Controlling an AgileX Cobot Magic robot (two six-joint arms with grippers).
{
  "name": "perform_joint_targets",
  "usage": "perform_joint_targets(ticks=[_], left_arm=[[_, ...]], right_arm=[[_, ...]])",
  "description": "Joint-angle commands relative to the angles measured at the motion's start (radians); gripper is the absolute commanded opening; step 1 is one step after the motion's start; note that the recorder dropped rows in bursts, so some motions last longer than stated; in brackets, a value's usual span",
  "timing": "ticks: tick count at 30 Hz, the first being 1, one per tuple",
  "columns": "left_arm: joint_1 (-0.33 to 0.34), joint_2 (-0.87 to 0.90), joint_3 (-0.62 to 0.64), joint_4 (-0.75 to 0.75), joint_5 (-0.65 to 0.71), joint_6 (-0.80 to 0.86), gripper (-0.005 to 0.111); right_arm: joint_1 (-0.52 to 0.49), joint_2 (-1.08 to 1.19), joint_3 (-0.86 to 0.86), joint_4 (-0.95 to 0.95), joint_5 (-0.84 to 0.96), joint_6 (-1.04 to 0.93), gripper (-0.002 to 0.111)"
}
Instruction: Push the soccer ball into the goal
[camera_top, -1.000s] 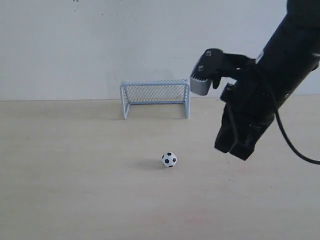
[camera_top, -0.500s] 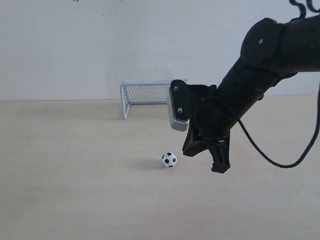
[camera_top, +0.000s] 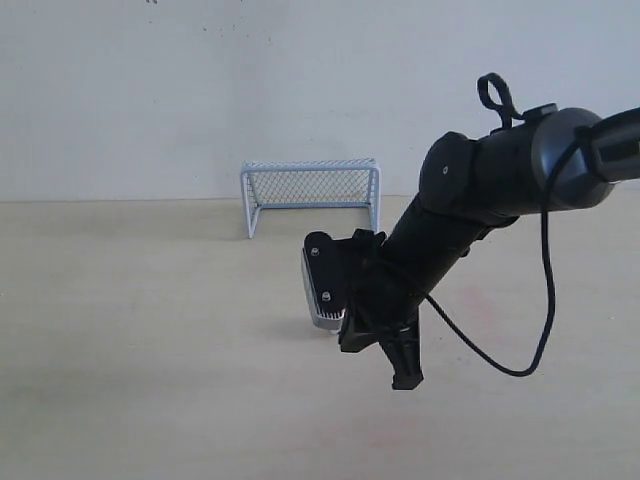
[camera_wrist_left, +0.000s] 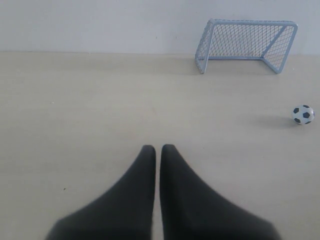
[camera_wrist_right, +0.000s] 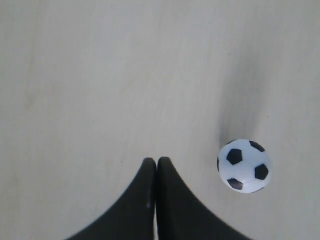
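The ball (camera_wrist_right: 244, 165) sits on the table (camera_top: 150, 350), out in front of the goal (camera_top: 310, 163) and well apart from its mouth; the left wrist view shows it (camera_wrist_left: 303, 114) in open space with the net (camera_wrist_left: 250, 22) beyond. And here's the change: a second ago the right gripper (camera_top: 405, 378) hung high and off to the side; half a second ago it was swinging in and dropping; now it's right down at the ball; in the exterior view its grey wrist camera (camera_top: 320, 290) hides most of the ball. The right wrist view gives the close-up: the fingers are pressed tight together, holding nothing, the tip (camera_wrist_right: 156, 162) just beside the ball, a gap showing, no contact yet. The left gripper (camera_wrist_left: 157, 149) is clamped shut too, empty, far from the play. So the approach looks done and the shove is up next; I judge the tip needs to get behind the ball on the side away from the goal; an off-centre nudge could send so small a ball wide of the posts.
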Motion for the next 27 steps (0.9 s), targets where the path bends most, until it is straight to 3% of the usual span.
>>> perform_joint_targets(ticks=[1, 19, 23, 27], left_arm=[[0.0, -0.001, 0.004, 0.001, -0.002, 0.0, 0.004], [0.0, -0.001, 0.004, 0.001, -0.002, 0.0, 0.004], [0.0, -0.001, 0.004, 0.001, -0.002, 0.0, 0.004], [0.0, -0.001, 0.004, 0.001, -0.002, 0.0, 0.004]], right_arm=[[0.0, 0.017, -0.005, 0.028, -0.011, -0.03, 0.0], [0.0, 0.035, 0.0, 0.139, 0.075, -0.211, 0.0], [-0.032, 0.035, 0.0, 0.275, 0.087, -0.29, 0.0], [-0.065, 0.035, 0.0, 0.284, 0.098, -0.29, 0.0]])
